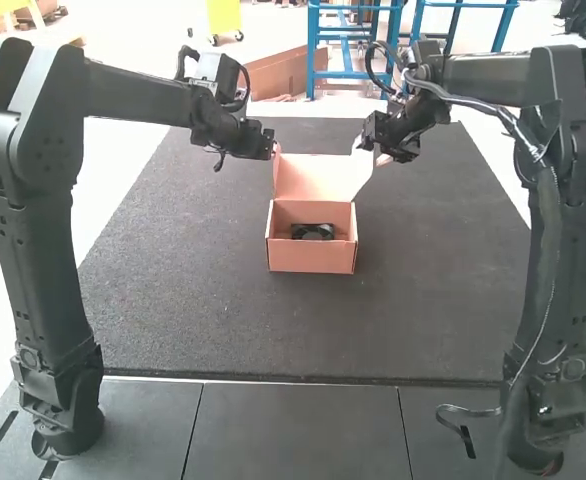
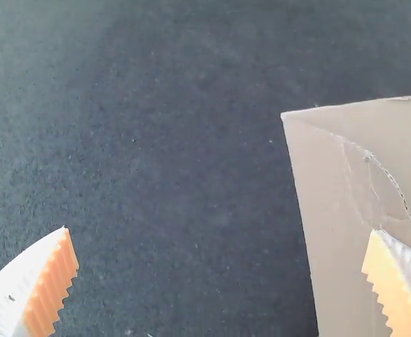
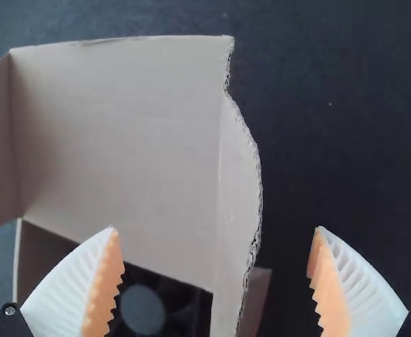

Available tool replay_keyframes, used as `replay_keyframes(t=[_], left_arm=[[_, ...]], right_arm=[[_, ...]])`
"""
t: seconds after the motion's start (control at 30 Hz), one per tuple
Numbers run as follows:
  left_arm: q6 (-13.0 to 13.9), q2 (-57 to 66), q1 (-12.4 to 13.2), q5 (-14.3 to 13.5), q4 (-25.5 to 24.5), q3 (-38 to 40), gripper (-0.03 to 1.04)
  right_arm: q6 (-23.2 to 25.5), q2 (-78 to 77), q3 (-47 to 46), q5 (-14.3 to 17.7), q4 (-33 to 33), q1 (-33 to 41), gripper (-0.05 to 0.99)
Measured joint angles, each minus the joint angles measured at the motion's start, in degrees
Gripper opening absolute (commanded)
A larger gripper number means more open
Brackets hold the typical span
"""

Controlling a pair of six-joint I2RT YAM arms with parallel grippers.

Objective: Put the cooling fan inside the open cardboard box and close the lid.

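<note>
An open cardboard box [image 1: 311,250] stands mid-mat with its lid [image 1: 318,178] upright at the back. The black cooling fan [image 1: 313,232] lies inside it, and part of the fan [image 3: 153,309] shows under the lid in the right wrist view. My left gripper [image 1: 265,146] hovers open at the lid's upper left corner; the lid's corner [image 2: 363,210] lies by one orange-padded finger [image 2: 395,291]. My right gripper [image 1: 381,150] is open at the upper right corner. The lid's torn side flap [image 3: 237,210] stands between its fingers [image 3: 346,288], untouched.
The box sits on a dark mat [image 1: 173,270] with free room on every side. A pale floor strip [image 1: 103,190] borders the mat at the left. The arm bases [image 1: 63,400] stand at the near corners.
</note>
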Motion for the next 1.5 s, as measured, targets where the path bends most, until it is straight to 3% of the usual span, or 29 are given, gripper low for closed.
replay_keyframes(t=[0.07, 0.37, 0.67, 0.93, 1.5], left_arm=[[-0.02, 0.00, 0.00, 0.00, -0.02, 0.02, 0.97], [0.00, 0.00, 0.00, 0.00, -0.28, 0.00, 0.97], [0.00, 0.02, 0.00, 0.00, -1.03, 0.00, 0.97], [0.00, 0.02, 0.00, 0.00, -1.75, 0.00, 0.97], [-0.44, 0.00, 0.00, 0.00, -2.27, 0.00, 0.97]], right_arm=[[0.00, 0.00, 0.37, -0.09, 0.17, 0.00, 0.51], [0.00, 0.00, 1.29, -0.11, 1.44, 0.00, 0.23], [0.09, 0.00, 1.29, -0.11, 1.44, 0.00, 0.20], [0.22, 1.60, 1.29, -0.11, 1.81, 0.00, 0.02], [-0.48, 1.40, 2.62, 1.22, -1.07, 2.14, -0.02]])
